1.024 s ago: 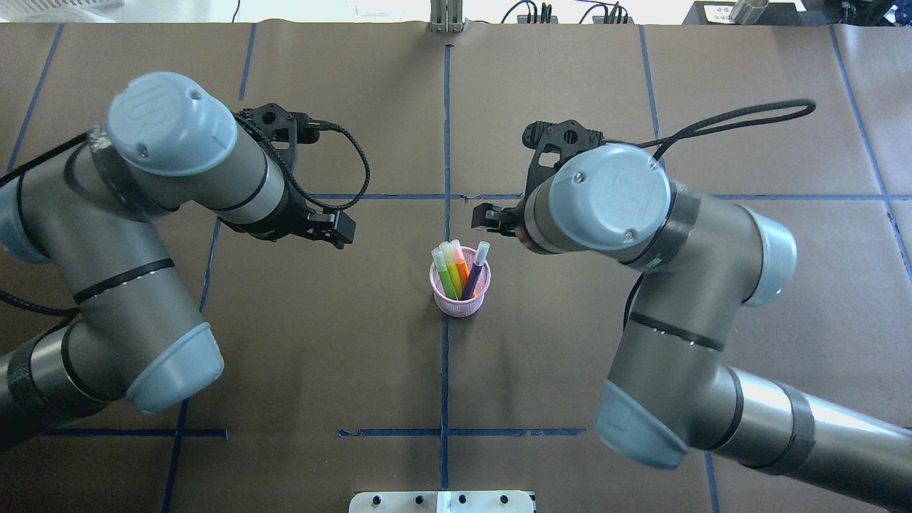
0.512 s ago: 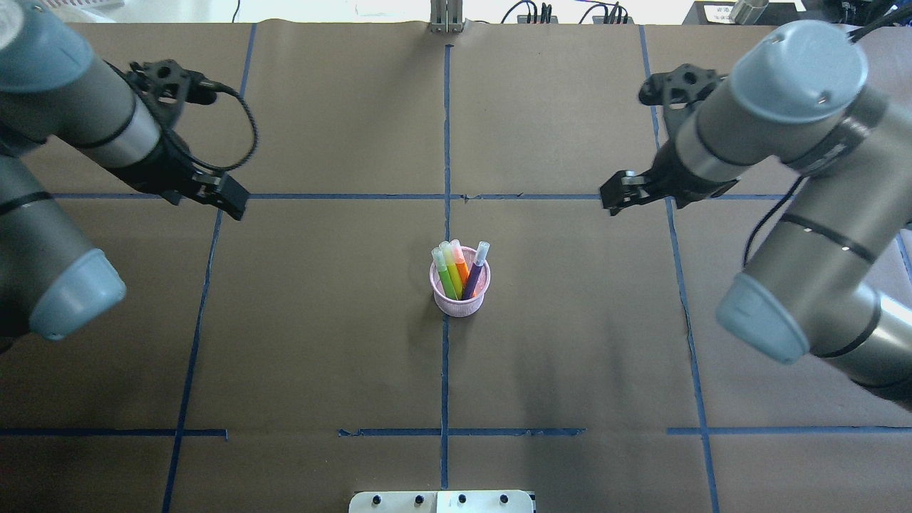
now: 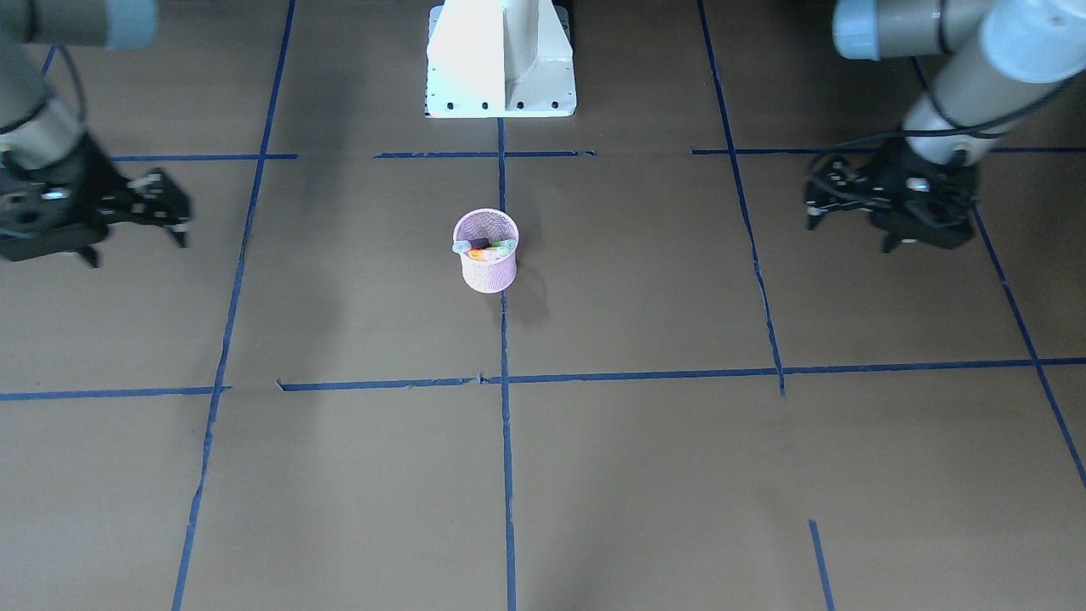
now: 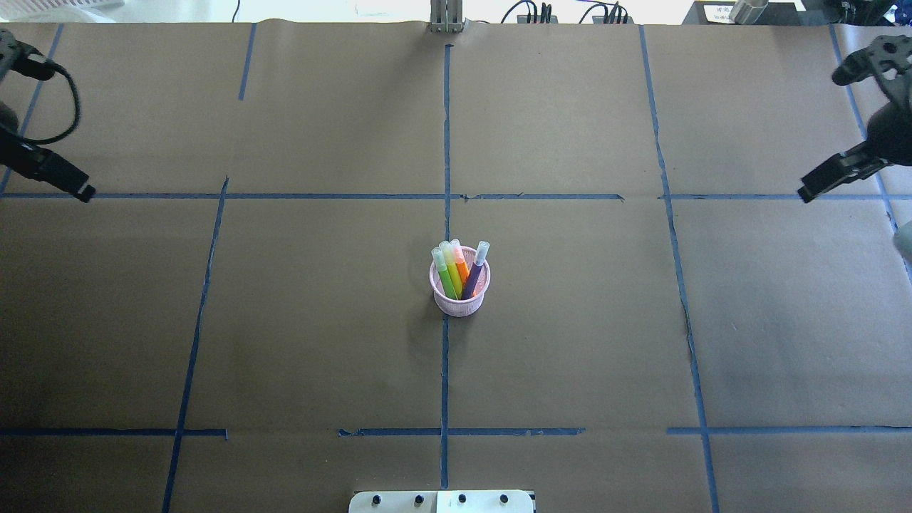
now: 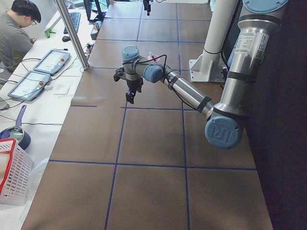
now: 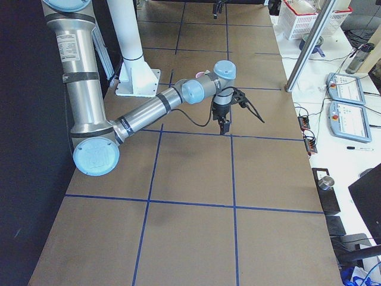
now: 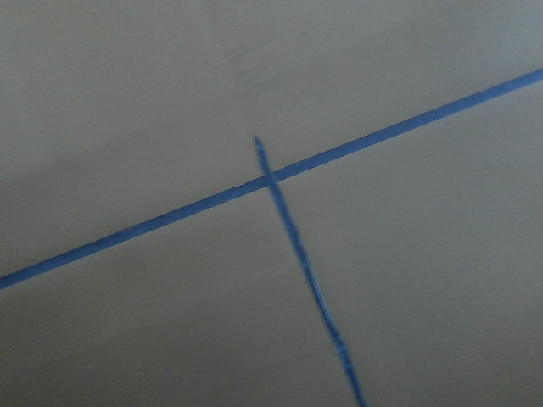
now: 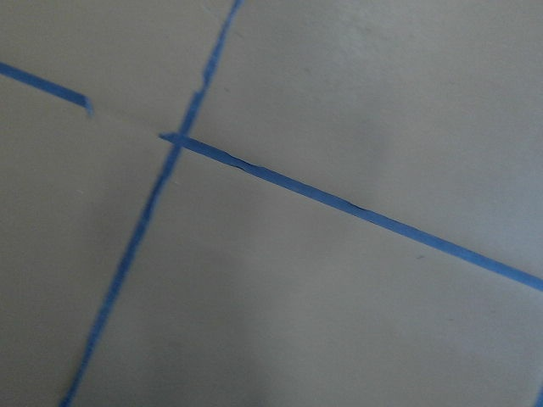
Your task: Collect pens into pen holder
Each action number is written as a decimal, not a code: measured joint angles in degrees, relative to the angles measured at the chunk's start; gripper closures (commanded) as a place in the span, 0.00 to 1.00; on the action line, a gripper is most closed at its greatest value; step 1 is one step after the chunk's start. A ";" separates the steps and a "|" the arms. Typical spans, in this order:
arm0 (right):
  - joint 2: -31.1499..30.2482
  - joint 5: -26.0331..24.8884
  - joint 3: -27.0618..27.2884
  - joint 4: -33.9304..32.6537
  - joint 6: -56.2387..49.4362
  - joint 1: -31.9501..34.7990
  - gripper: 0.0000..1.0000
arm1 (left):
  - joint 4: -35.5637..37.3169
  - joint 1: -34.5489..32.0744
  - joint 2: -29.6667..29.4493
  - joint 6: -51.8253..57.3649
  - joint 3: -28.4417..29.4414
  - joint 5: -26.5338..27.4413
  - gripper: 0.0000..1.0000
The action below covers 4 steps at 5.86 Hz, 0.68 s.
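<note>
All slim coloured pens (image 4: 459,274) stand in the pink wire-mesh cup (image 4: 462,305); left gripper (image 4: 83,192), right gripper (image 4: 805,194) empty, both open; best retreat wide.

Brown paper (image 4: 320,335) covers the tabletop, crossed by a grid of blue tape lines (image 4: 445,142). A white mounting pedestal (image 3: 501,59) stands at the middle of the robot-side edge. Beyond the opposite edge runs a white bench (image 5: 48,110) carrying two teach pendants (image 5: 50,61), a keyboard (image 5: 75,19) and a red-rimmed white basket (image 5: 12,175). A person (image 5: 14,36) sits at it.
</note>
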 measured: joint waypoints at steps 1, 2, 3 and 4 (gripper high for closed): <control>-3.09 1.12 -2.99 0.02 -10.60 5.42 0.00 | -0.06 -4.76 3.43 5.30 0.78 -0.31 0.00; -6.79 2.61 -4.88 0.09 -18.07 10.86 0.00 | -0.16 -9.36 5.80 10.03 3.30 -0.42 0.00; -11.11 4.21 -5.51 0.20 -20.79 15.75 0.00 | -0.40 -13.94 7.42 13.24 7.00 -0.48 0.00; -14.99 5.27 -6.13 0.27 -20.43 19.86 0.00 | -0.64 -18.23 8.58 14.97 10.42 -0.50 0.00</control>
